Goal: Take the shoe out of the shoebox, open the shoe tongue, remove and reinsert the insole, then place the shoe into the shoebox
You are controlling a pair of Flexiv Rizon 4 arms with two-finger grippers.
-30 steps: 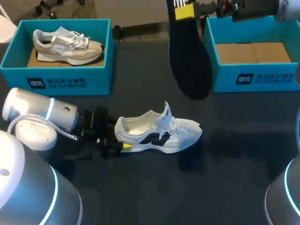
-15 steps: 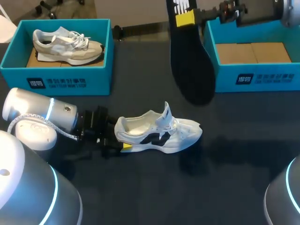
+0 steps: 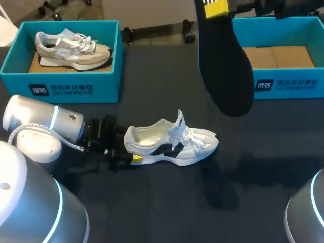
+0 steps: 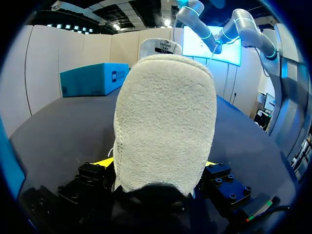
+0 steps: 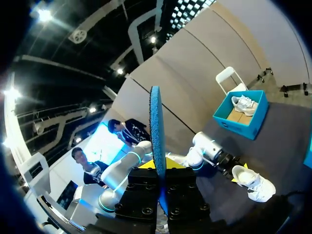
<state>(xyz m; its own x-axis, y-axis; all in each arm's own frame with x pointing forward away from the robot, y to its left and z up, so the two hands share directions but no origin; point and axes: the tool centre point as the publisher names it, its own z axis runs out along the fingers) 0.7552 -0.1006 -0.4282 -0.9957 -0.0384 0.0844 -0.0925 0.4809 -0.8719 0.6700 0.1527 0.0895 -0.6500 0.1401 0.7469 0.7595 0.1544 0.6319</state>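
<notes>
**— What has changed since a moment ago?**
— The black insole [image 3: 225, 66] has swung to the right. It now hangs toe down in front of the near left corner of the right box [image 3: 288, 83]. The white shoe [image 3: 172, 144] and the left arm lie where they were.

**— What shows from left to right?**
— At the far left sits a teal left box [image 3: 61, 81] with a grey shoe [image 3: 73, 48] inside. In front of it, the left arm lies low over the dark table [image 3: 152, 202]. The left claw [image 3: 132, 157] is clamped on the heel of the white shoe. In the left wrist view, the yellow tips of the left claw [image 4: 157, 163] sit on either side of the heel of the white shoe [image 4: 165, 122]. The shoe stands upright on the table with its tongue pulled up and its toe pointing right. Further right, the right claw [image 3: 216, 7] pinches the heel end of the insole and holds it in the air. The right wrist view shows the insole [image 5: 157, 131] edge-on, rising from the closed fingers of the right claw [image 5: 158, 173]. The right box shows only its cardboard floor.
</notes>
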